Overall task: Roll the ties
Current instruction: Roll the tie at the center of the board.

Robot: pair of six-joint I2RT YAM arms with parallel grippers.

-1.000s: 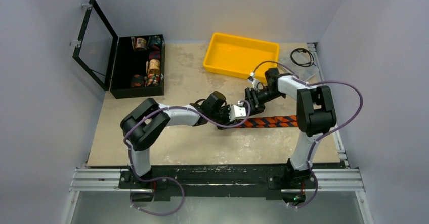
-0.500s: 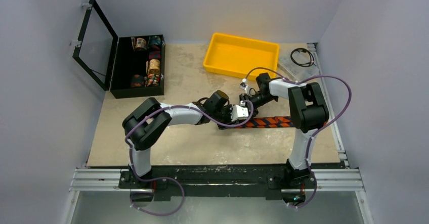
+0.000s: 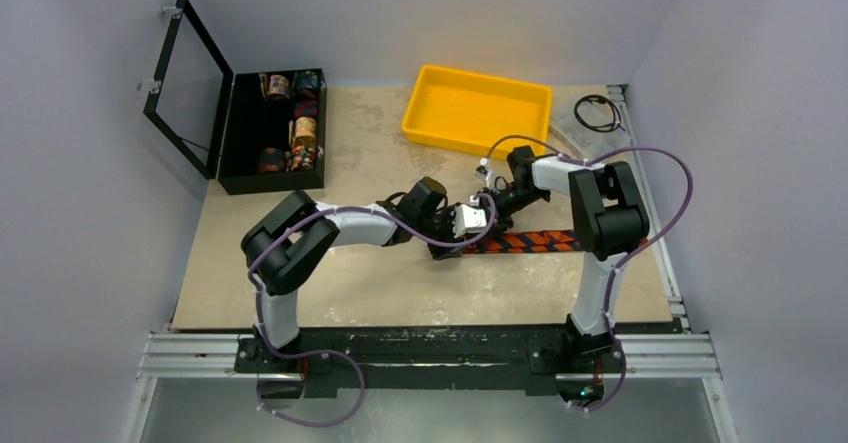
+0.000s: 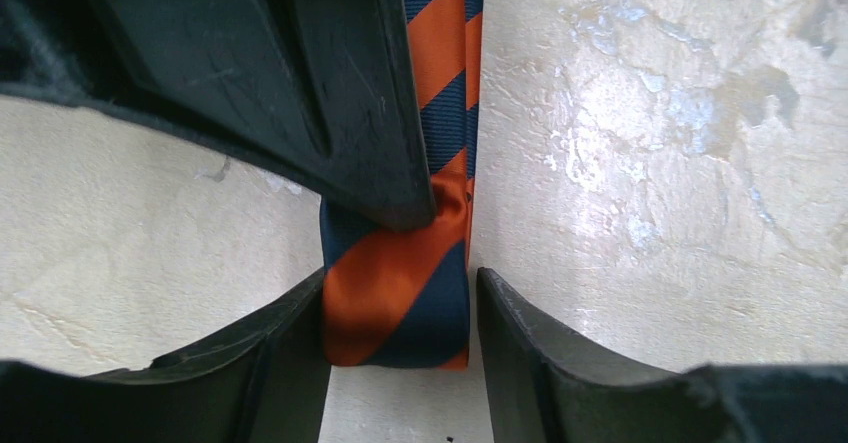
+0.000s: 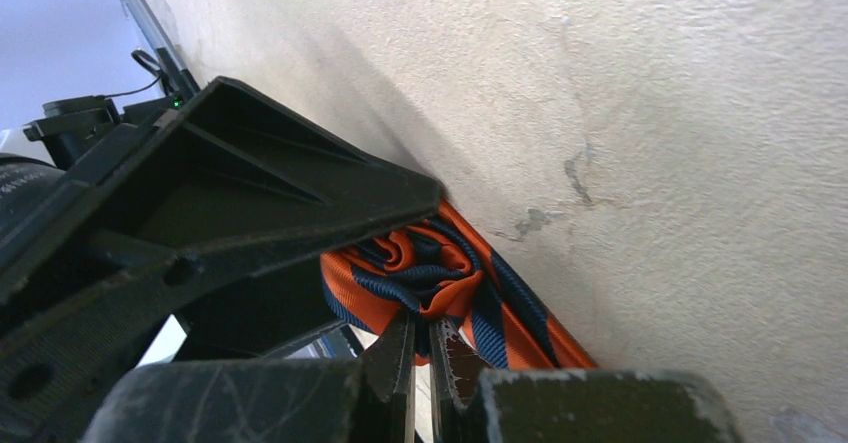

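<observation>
The tie [image 3: 535,240], striped orange and navy, lies flat across the table's middle right, its left end wound into a small roll [image 4: 395,303]. My left gripper [image 4: 400,279] stands open around that roll; the left finger [image 4: 285,363] touches it and a thin gap shows at the right finger [image 4: 525,363]. From behind, my right gripper [image 5: 432,335] is shut on a fold at the roll's [image 5: 420,268] core. In the top view the left gripper [image 3: 462,225] and the right gripper [image 3: 488,207] meet over the tie's left end.
A yellow tray [image 3: 430,121] sits at the back centre. At the back left, a black box [image 3: 228,141] with its lid up holds several patterned fabric rolls. A black cable coil [image 3: 597,113] lies at the back right corner.
My right gripper came down and left onto the roll and shut on it. My left gripper's jaws widened around the roll.
</observation>
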